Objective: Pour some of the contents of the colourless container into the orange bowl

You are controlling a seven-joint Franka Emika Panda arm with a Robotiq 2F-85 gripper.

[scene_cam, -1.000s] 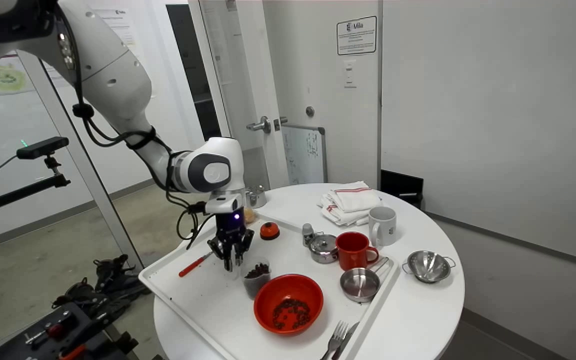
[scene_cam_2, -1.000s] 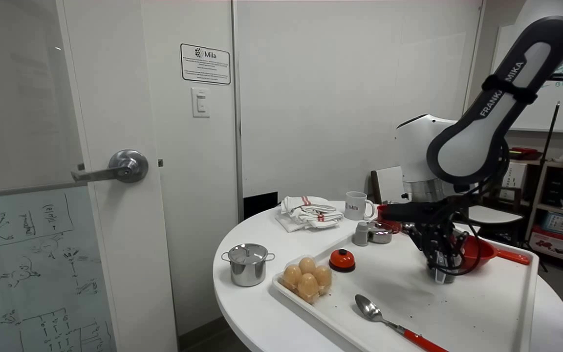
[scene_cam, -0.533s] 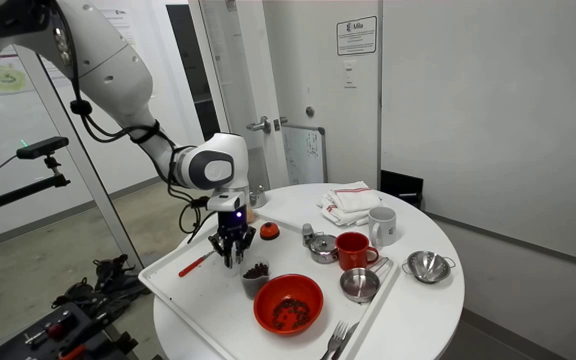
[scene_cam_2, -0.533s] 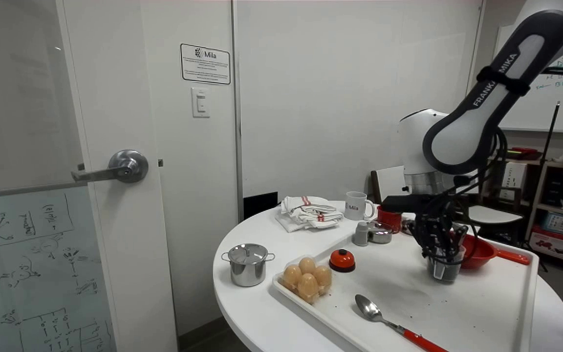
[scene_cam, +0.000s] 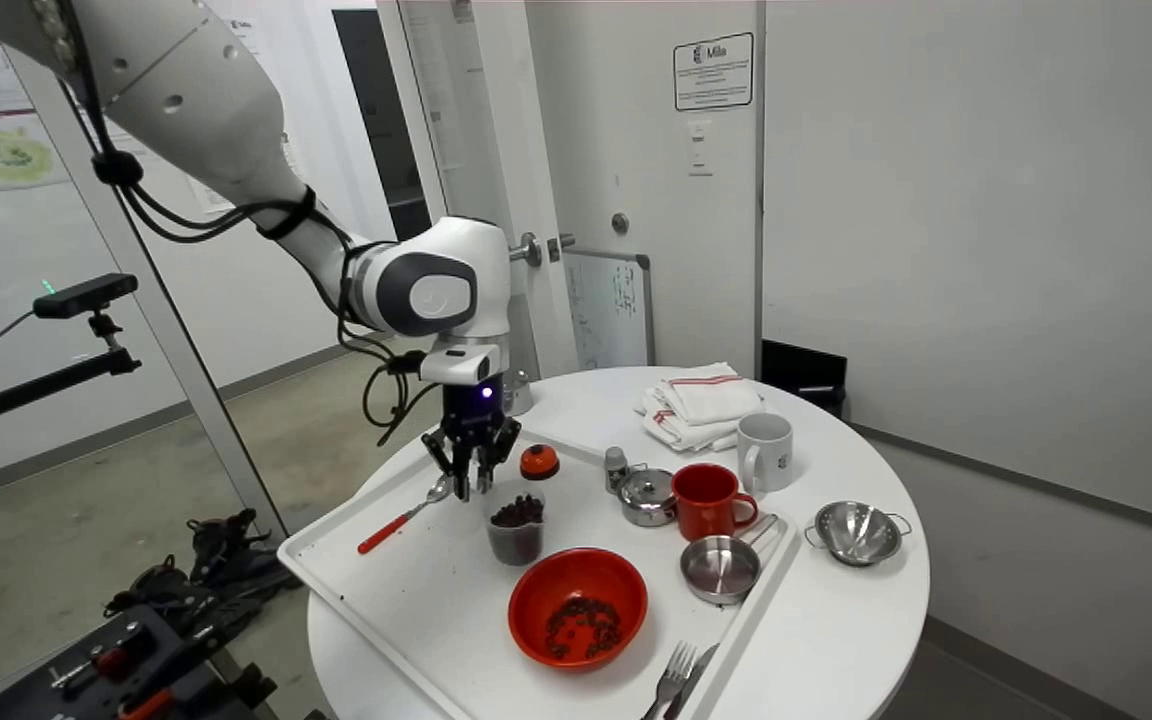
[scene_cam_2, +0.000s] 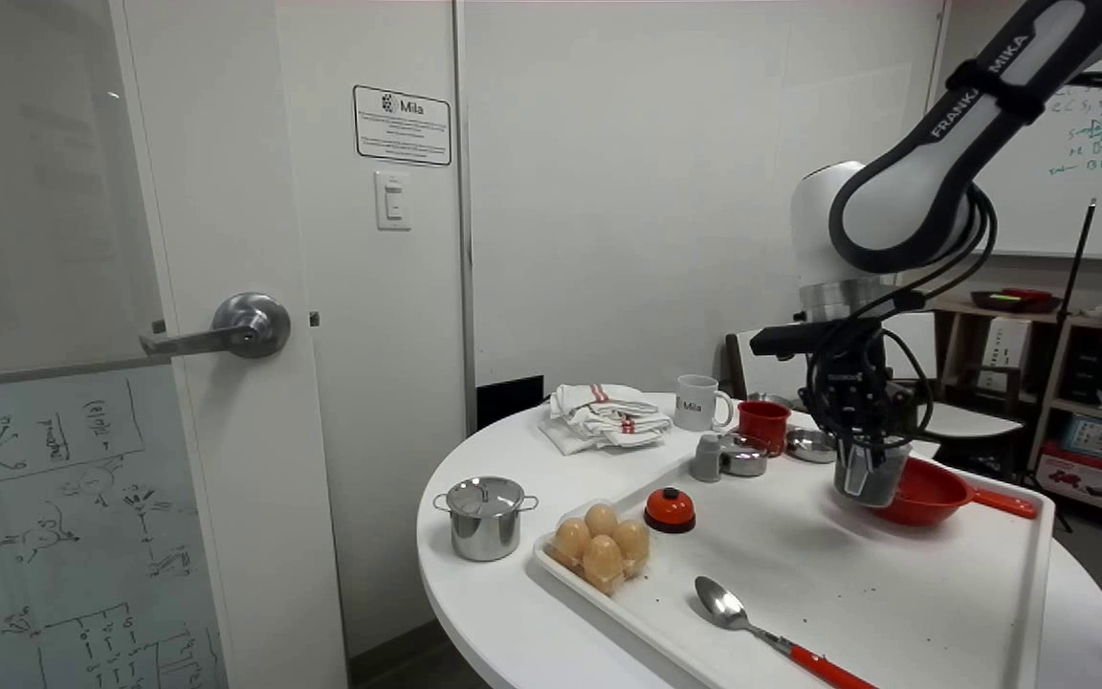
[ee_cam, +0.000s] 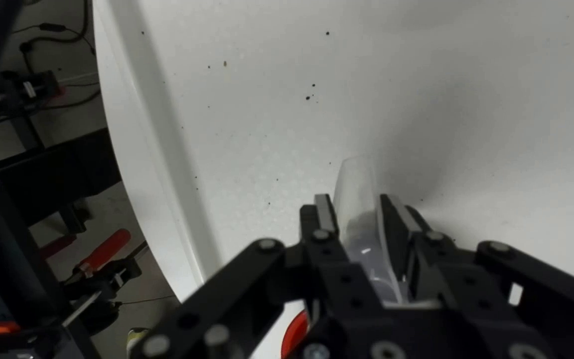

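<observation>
The colourless container (scene_cam: 516, 542), a see-through cup with dark pieces inside, hangs upright above the tray; it also shows in an exterior view (scene_cam_2: 869, 478). My gripper (scene_cam: 473, 492) points down with its fingers on either side of a clear part of the cup, seen in the wrist view (ee_cam: 361, 234). The cup is carried by the gripper. The orange bowl (scene_cam: 576, 572) stands on the tray beside the cup, with dark pieces scattered on its bottom. It also shows in an exterior view (scene_cam_2: 929, 493), and its edge shows in the wrist view (ee_cam: 294, 333).
The white tray (scene_cam: 426, 620) has raised edges. A metal pan (scene_cam: 721, 568), red mug (scene_cam: 704, 500), lidded metal pot (scene_cam: 648, 497) and fork (scene_cam: 674, 680) stand around the bowl. A spoon (scene_cam_2: 795, 655), eggs (scene_cam_2: 602, 560) and a red dome (scene_cam_2: 671, 510) are on the tray too.
The arm and gripper have risen, and the colourless container has come up with them off the tray. The bowl and the other things have not moved.
</observation>
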